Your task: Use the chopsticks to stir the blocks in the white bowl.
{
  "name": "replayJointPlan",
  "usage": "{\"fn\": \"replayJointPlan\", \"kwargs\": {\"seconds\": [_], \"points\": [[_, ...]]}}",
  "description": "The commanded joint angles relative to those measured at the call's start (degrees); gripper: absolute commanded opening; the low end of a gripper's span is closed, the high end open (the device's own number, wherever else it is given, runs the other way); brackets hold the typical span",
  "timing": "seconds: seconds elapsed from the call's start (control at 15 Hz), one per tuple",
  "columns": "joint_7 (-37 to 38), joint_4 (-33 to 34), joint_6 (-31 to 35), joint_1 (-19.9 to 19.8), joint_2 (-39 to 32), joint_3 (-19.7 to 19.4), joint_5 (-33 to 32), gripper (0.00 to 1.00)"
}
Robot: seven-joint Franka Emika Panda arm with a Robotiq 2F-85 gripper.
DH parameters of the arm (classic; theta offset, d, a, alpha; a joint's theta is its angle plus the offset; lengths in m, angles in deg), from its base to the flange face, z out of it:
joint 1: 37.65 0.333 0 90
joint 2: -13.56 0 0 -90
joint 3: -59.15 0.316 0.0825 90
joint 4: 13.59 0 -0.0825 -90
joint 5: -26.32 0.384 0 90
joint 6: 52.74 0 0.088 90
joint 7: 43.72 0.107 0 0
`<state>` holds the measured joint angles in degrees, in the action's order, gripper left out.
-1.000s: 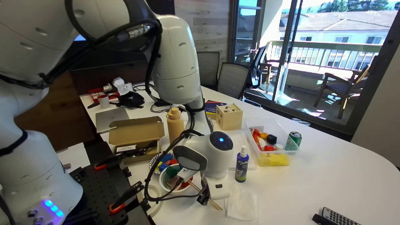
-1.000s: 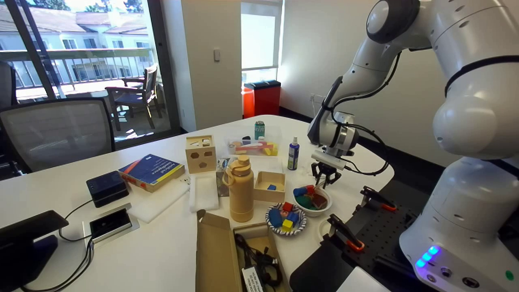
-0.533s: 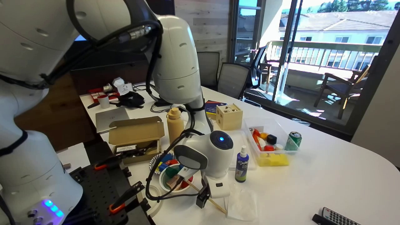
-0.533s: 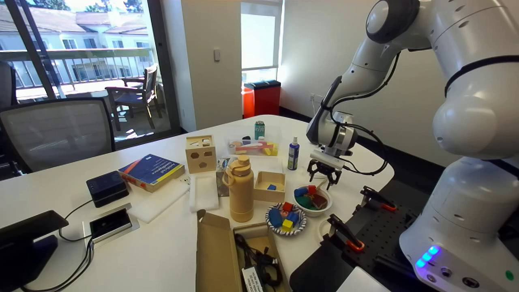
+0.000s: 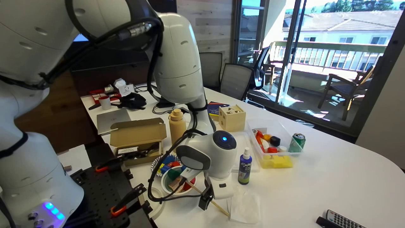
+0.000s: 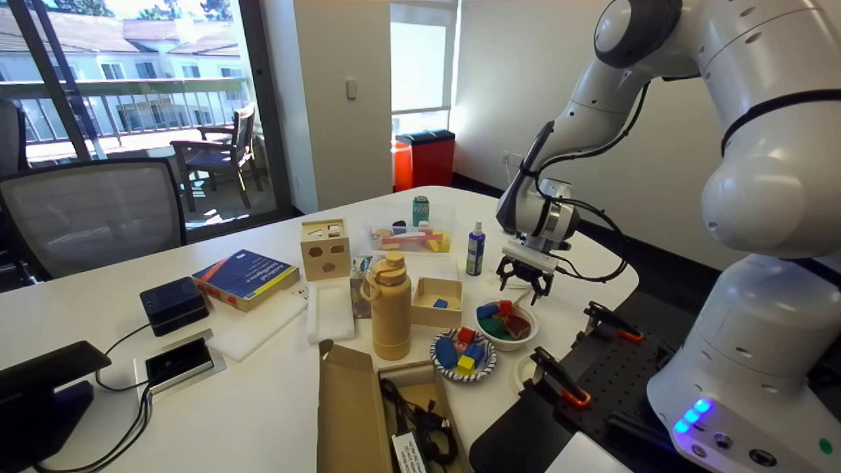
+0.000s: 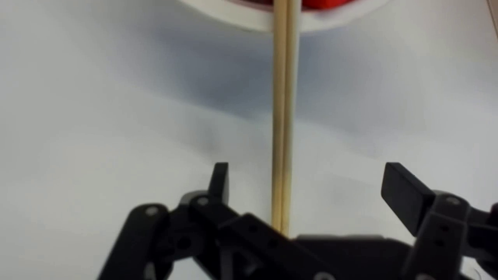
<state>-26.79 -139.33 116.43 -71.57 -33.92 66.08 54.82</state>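
While the end effector hangs over the desk, its jaws stand wide apart with nothing in their grip. In the wrist view the chopsticks lie side by side in line with the gap, apart from both jaws; whether at their level or below, I cannot tell. They reach over the rim of the white bowl at one end, and the opposite end is close to a clear plastic sheet. Inside the white bowl lie a green block, a blue block, a red block and a brown block. Just beside it, a striped bowl holds more blocks, red, blue and yellow. In both exterior views a tan bottle stands upright near an open cardboard box, and a spray bottle stands upright near the end effector. Farther off are a wooden shape box, a blue book and a green can.
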Motion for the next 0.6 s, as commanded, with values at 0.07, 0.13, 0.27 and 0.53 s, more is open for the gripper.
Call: {"fn": "replayJointPlan", "kwargs": {"seconds": [0.07,0.13,0.27,0.53], "points": [[-1.16,-9.76,1.48,1.69,11.24,-0.72,2.43,1.0],[-0.63,-11.88,1.86,2.47,13.84,-1.31,2.57,1.0],[-0.34,-15.79,2.38,4.09,19.31,-2.48,2.79,1.0],[0.35,-20.59,0.03,6.51,29.11,-4.65,0.15,1.0]]}}
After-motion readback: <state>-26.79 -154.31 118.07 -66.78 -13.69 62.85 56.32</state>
